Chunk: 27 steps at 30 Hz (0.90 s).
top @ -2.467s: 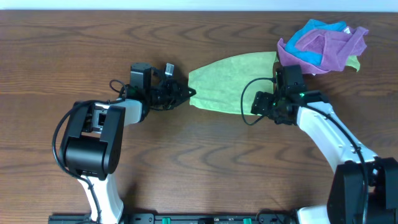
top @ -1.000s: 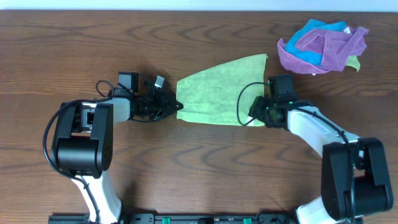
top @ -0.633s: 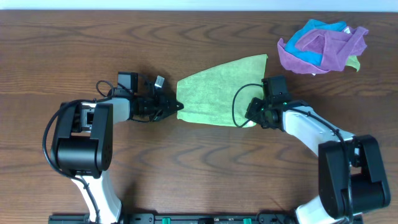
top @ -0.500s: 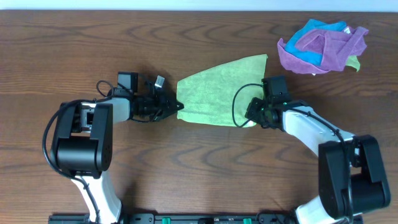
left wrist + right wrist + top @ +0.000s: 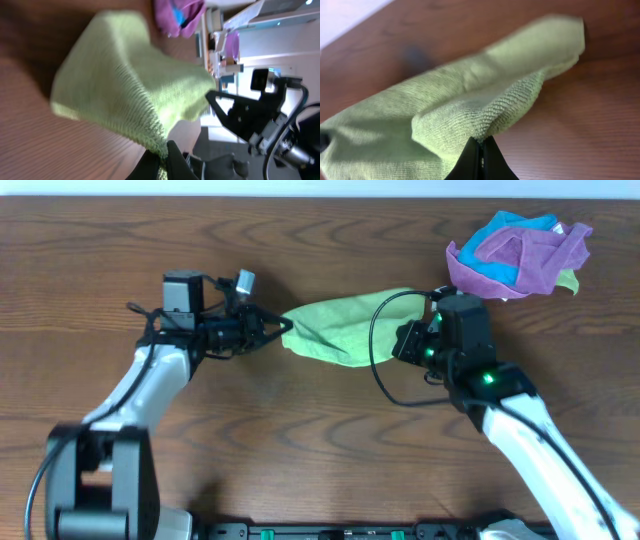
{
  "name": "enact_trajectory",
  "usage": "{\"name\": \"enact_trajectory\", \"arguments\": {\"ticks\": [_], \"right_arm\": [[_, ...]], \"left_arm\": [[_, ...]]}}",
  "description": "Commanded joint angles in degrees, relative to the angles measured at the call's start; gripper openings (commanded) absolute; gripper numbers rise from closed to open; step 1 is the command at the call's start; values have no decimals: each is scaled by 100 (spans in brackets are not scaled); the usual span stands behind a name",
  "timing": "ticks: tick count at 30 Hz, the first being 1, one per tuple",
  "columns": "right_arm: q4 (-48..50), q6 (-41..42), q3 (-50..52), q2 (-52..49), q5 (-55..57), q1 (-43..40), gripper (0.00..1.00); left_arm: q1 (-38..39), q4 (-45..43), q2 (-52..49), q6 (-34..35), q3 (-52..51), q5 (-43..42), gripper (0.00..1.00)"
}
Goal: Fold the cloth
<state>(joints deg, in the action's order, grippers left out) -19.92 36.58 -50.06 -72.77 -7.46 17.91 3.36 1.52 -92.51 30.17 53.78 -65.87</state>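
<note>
1. The cloth [image 5: 338, 330] hangs as a bunched green band near the middle of the desk [image 5: 300, 460], strung between the two arms. Whether its sagging belly touches the wood, I cannot tell.
2. The left end effector [image 5: 284, 328] is clenched on the cloth's left tip; its wrist view shows the knit corner pinched between the fingers.
3. The right end effector [image 5: 480, 150] grips the opposite end, with fabric caught between its closed tips.
4. The cloth's long axis runs left to right across the desk, one tip pointing at each arm, with the loose fabric drooping between them.
5. The step in hand appears to be lifting the gripped edge to stretch the cloth between the arms. Doing it well calls for both ends level and moving together, with enough spread to pull the slack flat before the edge is laid down.
6. The heap of purple and blue cloths [image 5: 520, 252] lies near the right arm, so the sweep should stay clear of it.
</note>
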Motion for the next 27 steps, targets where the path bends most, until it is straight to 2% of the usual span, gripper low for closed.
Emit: {"name": "enact_trajectory", "arguments": {"ticks": [1, 5, 17, 23, 27], "right_arm": [[-166, -37, -26, 503, 0, 105, 1], [-595, -37, -28, 1019, 11, 105, 1], [-1696, 260, -50, 2267, 15, 560, 1], [-1971, 326, -50, 2358, 20, 745, 1], [-1698, 284, -50, 2173, 264, 756, 1]], "left_arm": [[-184, 20, 542, 264, 39, 94, 6], [-431, 245, 1117, 330, 39, 87, 6], [-605, 2072, 2168, -234, 39, 186, 6], [-601, 2833, 2483, -566, 39, 527, 6], [-597, 2828, 2509, -577, 39, 898, 6]]}}
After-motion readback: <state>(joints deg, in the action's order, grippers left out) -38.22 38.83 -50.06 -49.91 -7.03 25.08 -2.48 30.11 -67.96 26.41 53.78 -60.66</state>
